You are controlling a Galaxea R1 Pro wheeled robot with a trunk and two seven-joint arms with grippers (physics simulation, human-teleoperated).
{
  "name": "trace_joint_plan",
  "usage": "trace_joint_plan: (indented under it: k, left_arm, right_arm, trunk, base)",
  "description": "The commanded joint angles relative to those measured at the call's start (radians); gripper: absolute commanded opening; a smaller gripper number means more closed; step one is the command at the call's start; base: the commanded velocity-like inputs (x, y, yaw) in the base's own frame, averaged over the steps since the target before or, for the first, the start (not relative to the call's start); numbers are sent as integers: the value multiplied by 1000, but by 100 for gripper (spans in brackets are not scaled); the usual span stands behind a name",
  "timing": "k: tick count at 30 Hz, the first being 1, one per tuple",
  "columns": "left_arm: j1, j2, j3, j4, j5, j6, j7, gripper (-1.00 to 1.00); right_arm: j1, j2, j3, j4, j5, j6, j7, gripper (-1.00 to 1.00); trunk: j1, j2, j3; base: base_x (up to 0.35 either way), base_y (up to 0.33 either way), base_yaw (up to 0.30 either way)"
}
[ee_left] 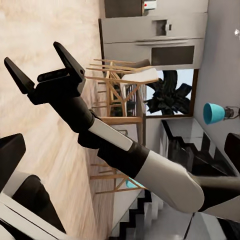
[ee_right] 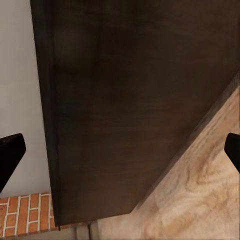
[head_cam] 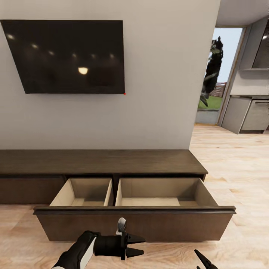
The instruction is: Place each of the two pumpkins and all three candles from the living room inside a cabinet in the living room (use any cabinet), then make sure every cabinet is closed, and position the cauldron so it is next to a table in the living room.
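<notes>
The long dark-brown cabinet (head_cam: 101, 161) stands against the wall, and its wide drawer (head_cam: 134, 220) is pulled out toward me. Both pale beige compartments (head_cam: 84, 192) hold nothing. In front of the drawer's face my left gripper (head_cam: 140, 246) hangs open, empty, fingers pointing right. My right gripper (head_cam: 205, 263) pokes in at the lower right and is also open; the left wrist view shows it (ee_left: 32, 57) spread wide over the floor. Its wrist view looks onto dark cabinet wood (ee_right: 130, 100) between its fingertips (ee_right: 10, 155). Pumpkins, candles, cauldron and table are out of view.
A black TV (head_cam: 69, 56) hangs above the cabinet. To the right, wood floor (head_cam: 231, 168) leads to a kitchen doorway with grey units (head_cam: 250, 116). The left wrist view shows wooden chairs (ee_left: 122, 85), a fridge (ee_left: 155, 35) and a teal lamp (ee_left: 215, 112).
</notes>
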Motion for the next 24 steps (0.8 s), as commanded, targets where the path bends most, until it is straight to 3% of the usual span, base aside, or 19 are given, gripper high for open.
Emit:
trace_joint_plan:
  k: [1, 9, 19, 24]
  left_arm:
    - [0, 0, -3, 0, 4, 9, -1, 100]
    - [0, 0, -3, 0, 5, 9, -1, 100]
    - [0, 0, -3, 0, 4, 9, -1, 100]
    - [0, 0, -3, 0, 4, 9, -1, 100]
  right_arm:
    - [0, 0, -2, 1, -5, 9, 2, 100]
    - [0, -1, -2, 1, -6, 8, 2, 100]
    - [0, -1, -5, 1, -8, 7, -2, 100]
    - [0, 0, -5, 2, -8, 6, -3, 100]
  trunk:
    - [-1, 0, 3]
    - [-27, 47, 29]
    - [-65, 117, 60]
    - [-84, 152, 76]
  base:
    - [0, 0, 0]
    - [-40, 0, 0]
    - [-307, 0, 3]
    - [-332, 0, 175]
